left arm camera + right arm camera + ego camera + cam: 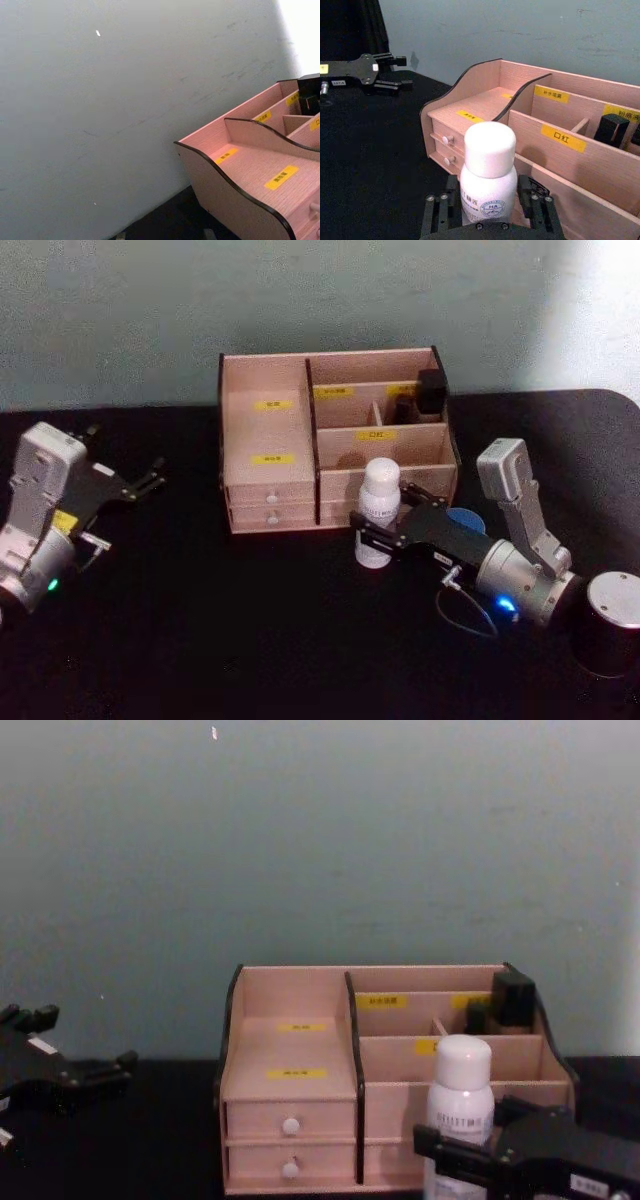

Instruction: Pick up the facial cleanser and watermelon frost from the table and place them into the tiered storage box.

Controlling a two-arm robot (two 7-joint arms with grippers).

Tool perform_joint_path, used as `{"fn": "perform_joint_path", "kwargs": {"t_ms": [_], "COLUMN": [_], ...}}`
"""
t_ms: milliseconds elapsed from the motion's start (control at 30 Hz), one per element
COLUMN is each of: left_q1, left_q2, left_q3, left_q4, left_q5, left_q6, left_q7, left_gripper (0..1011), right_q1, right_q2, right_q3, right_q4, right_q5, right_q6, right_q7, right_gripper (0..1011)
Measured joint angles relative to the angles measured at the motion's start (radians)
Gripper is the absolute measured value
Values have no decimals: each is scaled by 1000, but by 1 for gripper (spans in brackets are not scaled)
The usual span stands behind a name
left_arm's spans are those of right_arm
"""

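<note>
One black table [250,640] carries everything, with a plain pale wall behind it. Toward the back of it sits the tiered storage box [262,380], its drawers facing the robot. The tall left-hand bay is open, and the stepped compartments on the right rise toward the wall. Small dark bottles [432,390] already stand in the rear right slot.

The left gripper [158,472] rests low over the table, well to the left of the box, its jaws apart and holding nothing. It looks idle. The right gripper [382,525] is the one at work, reaching in from the right to the front of the box. Its jaws are closing on both sides of the facial cleanser [380,490]. The bottle stands upright just in front of the box's lower right face. I can't tell whether its base has left the table.

The watermelon frost [466,519] is mostly hidden behind the right gripper's body. Its blue lid peeks out near the box's front right corner, on the table.

To my eye the first pick is almost in hand: the cleanser is between the jaws but not yet gripped. The next move calls for a straight lift high enough to clear the box's front wall. After that comes a short carry back over an open compartment, keeping the bottle upright and clear of the dark bottles. The jar waits for a later turn.
</note>
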Motion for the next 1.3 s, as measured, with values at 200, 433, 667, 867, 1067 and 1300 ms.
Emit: {"fn": "perform_joint_path", "kwargs": {"t_ms": [200,433,667,867,1067,1300], "left_q1": [0,0,0,0,0,0], "left_q2": [0,0,0,0,0,0], "left_q3": [0,0,0,0,0,0], "left_q4": [0,0,0,0,0,0], "left_q5": [0,0,0,0,0,0], "left_q6": [0,0,0,0,0,0], "left_q7": [0,0,0,0,0,0], "left_gripper": [1001,1001,1001,1001,1001,1001], "right_q1": [0,0,0,0,-7,-29], "right_q2": [0,0,0,0,2,22], "right_q3": [0,0,0,0,5,25], "right_q4": [0,0,0,0,-14,-74], "right_q5": [0,0,0,0,1,23], "right_q6": [0,0,0,0,0,17], "right_q7": [0,0,0,0,-7,-9], "right_gripper": [624,600,600,600,600,600]}}
